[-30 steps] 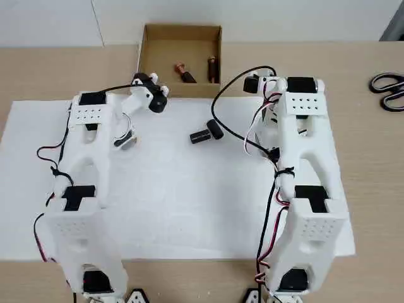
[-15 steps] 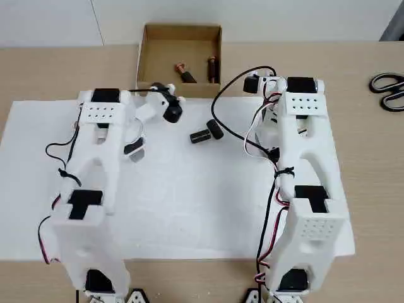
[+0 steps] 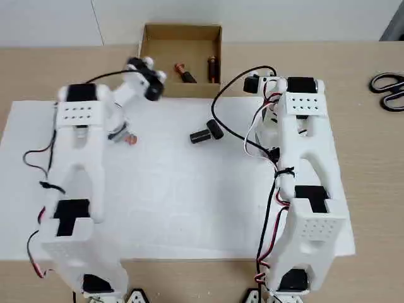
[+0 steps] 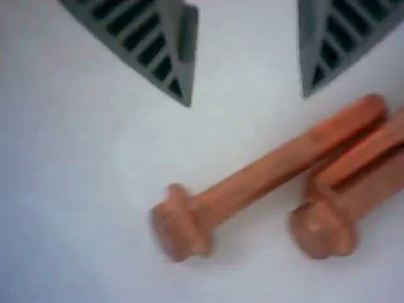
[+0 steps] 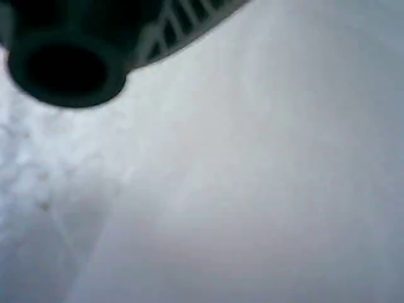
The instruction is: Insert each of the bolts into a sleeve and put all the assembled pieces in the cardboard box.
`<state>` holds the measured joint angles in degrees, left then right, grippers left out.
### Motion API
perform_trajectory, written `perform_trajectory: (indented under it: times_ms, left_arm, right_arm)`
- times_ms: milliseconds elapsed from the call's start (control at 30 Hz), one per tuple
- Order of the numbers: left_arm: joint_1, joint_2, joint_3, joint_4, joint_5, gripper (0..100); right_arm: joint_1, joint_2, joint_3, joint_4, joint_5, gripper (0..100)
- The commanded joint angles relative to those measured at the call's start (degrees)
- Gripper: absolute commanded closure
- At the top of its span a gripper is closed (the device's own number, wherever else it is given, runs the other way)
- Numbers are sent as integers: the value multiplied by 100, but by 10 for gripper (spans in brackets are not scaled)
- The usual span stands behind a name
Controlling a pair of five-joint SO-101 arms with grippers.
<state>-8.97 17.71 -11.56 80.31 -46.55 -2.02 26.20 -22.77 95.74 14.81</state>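
- Two assembled pieces already lie in the cardboard box point(image 3: 161, 60) at the far edge of the table: one point(image 3: 185, 73) tilted near the middle, the other point(image 3: 213, 68) upright beside it.
- Three bolts point(image 4: 252, 177) are not yet sleeved. They lie side by side, touching, on the white mat point(image 3: 189, 208) under the left arm.
- Two black sleeves point(image 3: 201, 136) lie empty on the mat, just beside each other, between the two arms and well apart from the bolts.
- The left claw point(image 4: 245, 95) is released, its jaws spread and empty, poised just above the bolts' shaft ends. I'd judge it is about to pick one.
- The right arm sits folded at its side of the mat. I cannot tell whether its claw is clenched or released; a dark tube point(image 5: 63, 69) shows close against it.
- By my count, about half is done: three insertions and three drops into the box remain.
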Motion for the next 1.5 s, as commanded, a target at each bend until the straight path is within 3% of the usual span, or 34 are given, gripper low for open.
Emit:
perform_trajectory:
  times_ms: [0, 100, 333, 667, 1467]
  left_arm:
    - [-114, 35, -145, -273, -1011, 892]
    - [-97, 88, -145, -281, -1767, 892]
    - [-88, 105, -145, -316, -2312, 892]
    - [308, 431, -136, -316, -2330, 888]
    - [387, 1644, -127, -835, -2312, 909]
  right_arm:
    - [-4, -400, -18, 13, -26, 995]
    - [-4, -400, -18, 13, -44, 995]
    - [-13, -400, -18, 13, -62, 995]
    - [-101, -400, -18, 13, -70, 995]
    - [-347, -400, -18, 13, -62, 995]
